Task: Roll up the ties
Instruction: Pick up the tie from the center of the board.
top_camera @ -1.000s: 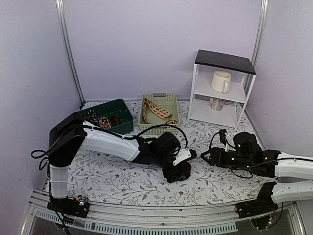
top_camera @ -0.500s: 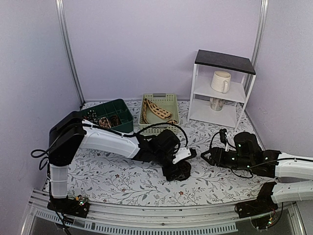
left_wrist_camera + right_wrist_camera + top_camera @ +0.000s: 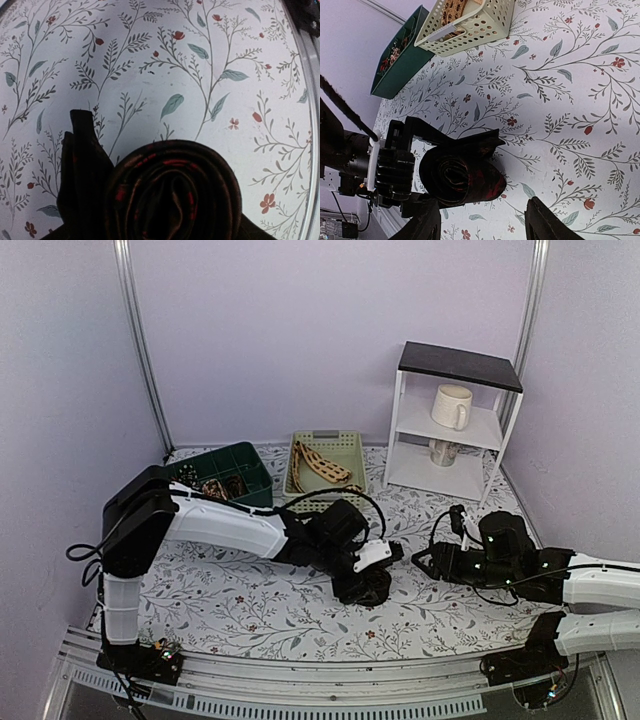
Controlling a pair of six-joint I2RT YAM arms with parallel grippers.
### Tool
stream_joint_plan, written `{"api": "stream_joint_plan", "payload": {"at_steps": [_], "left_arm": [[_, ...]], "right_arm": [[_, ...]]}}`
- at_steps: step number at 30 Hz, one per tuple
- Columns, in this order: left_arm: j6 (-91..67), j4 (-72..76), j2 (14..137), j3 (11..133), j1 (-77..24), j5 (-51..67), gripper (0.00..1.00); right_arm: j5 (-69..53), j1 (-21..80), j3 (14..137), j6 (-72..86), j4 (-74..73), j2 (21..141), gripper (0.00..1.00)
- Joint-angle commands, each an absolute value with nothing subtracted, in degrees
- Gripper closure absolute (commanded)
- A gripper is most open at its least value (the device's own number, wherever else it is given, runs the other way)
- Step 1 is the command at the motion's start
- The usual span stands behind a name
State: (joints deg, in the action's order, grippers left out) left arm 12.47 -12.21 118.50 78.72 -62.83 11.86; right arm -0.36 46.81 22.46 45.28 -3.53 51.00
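A dark brown-black tie with red marks (image 3: 172,192) is wound into a thick roll on the floral cloth. Its loose end (image 3: 80,160) sticks out to the right. My left gripper (image 3: 365,585) is closing on the roll, with a black finger (image 3: 417,129) on each side of it, as the right wrist view shows. My right gripper (image 3: 487,225) hovers open just right of the roll (image 3: 462,175) with nothing between its fingers. A beige tie with dark markings (image 3: 322,465) lies in the cream basket (image 3: 345,445). Small patterned coils (image 3: 212,487) sit in the green bin (image 3: 250,465).
A white shelf unit (image 3: 400,415) at the back right carries a cream mug (image 3: 451,406) and a second mug below it. The basket and bin stand side by side at the back. The table's metal front rail (image 3: 330,685) runs under the arm bases.
The left gripper's fingers have closed in on the rolled tie, and its wrist has shifted slightly. The right arm has stayed where it was.
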Motion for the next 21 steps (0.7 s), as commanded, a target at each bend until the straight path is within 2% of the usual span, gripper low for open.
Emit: {"api": "stream_joint_plan", "payload": {"at_steps": [1,12,16,21], "left_arm": [[13.4,-13.2,120.7,79.6,-61.6,13.4,0.29],[13.3,-12.4,122.0,79.2,-60.8,14.9,0.31],[13.1,-11.9,122.3,78.9,-60.5,15.6,0.40],[12.7,-10.7,121.4,78.0,-60.1,16.4,0.57]], "right_arm": [[0.8,46.6,21.8,45.3,-3.8,50.4,0.41],[1.1,46.5,21.7,45.0,-3.9,50.1,0.41],[1.3,46.5,21.5,45.0,-4.0,49.8,0.42],[1.5,46.5,21.3,45.0,-4.0,49.6,0.42]]}}
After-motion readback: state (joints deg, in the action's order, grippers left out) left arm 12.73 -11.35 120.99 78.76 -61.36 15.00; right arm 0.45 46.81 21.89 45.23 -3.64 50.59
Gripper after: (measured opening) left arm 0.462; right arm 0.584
